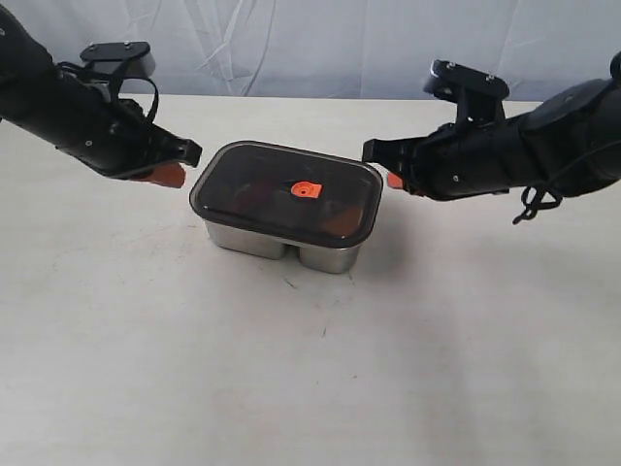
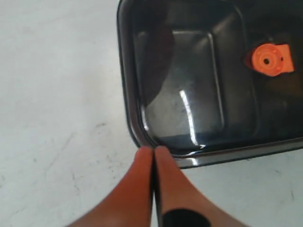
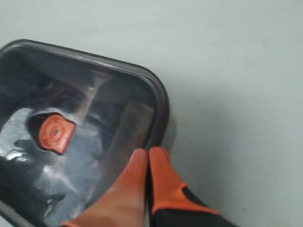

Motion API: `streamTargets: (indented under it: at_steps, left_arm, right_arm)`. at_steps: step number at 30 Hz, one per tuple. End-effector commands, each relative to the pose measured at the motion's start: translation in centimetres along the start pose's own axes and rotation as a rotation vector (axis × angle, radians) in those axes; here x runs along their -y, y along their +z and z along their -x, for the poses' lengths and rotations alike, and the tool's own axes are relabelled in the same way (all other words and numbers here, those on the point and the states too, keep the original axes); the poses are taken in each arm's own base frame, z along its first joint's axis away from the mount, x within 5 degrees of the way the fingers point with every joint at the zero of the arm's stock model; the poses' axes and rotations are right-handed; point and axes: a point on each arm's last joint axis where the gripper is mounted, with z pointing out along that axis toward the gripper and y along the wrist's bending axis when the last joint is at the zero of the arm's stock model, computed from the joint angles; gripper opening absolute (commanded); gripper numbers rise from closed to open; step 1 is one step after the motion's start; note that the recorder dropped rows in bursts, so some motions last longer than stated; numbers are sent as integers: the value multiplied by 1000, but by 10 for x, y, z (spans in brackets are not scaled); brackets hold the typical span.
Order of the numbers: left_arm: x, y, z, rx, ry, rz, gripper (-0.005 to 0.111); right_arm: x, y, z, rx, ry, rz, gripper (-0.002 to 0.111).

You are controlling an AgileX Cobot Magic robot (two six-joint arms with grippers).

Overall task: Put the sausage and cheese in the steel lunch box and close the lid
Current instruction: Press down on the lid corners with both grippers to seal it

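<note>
Left gripper (image 1: 178,175) is pinched fully together, its orange fingers (image 2: 137,184) pressed flat against each other with nothing between them. Its tip sits just off the lid (image 1: 247,180), at about 9 o'clock of the box as I see it in the exterior view. The right gripper (image 1: 390,180) is the same (orange fingers (image 3: 163,175) squeezed tight, empty), with its tip close to the lid's rim at about 3 o'clock. Whether either tip actually touches the rim I cannot tell.

The steel lunch box (image 1: 247,240) stands near the middle of the pale tabletop (image 1: 310,379). The lid lies flat across its top and covers both compartments, with the orange tab (image 1: 305,190) at its centre. Through the smoky plastic I can make out a dim reddish shape (image 1: 254,194) toward 9 o'clock of the tab and an orange-brown patch (image 1: 340,221) toward 4 o'clock. Both are too murky to name for certain.
</note>
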Motion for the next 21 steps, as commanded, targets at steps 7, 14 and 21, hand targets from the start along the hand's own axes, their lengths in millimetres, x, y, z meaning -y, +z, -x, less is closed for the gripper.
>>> streamTargets:
  at_steps: [7, 14, 21]
  left_arm:
    - [3, 16, 11, 108, 13, -103, 0]
    - [-4, 37, 17, 83, 17, -101, 0]
    - [-9, 61, 12, 11, -1, -127, 0]
  right_arm:
    - [-14, 19, 15, -81, -87, 107, -1]
    - [-9, 35, 2, -162, -76, 116, -1]
    - [-8, 38, 0, -173, -72, 116, -1]
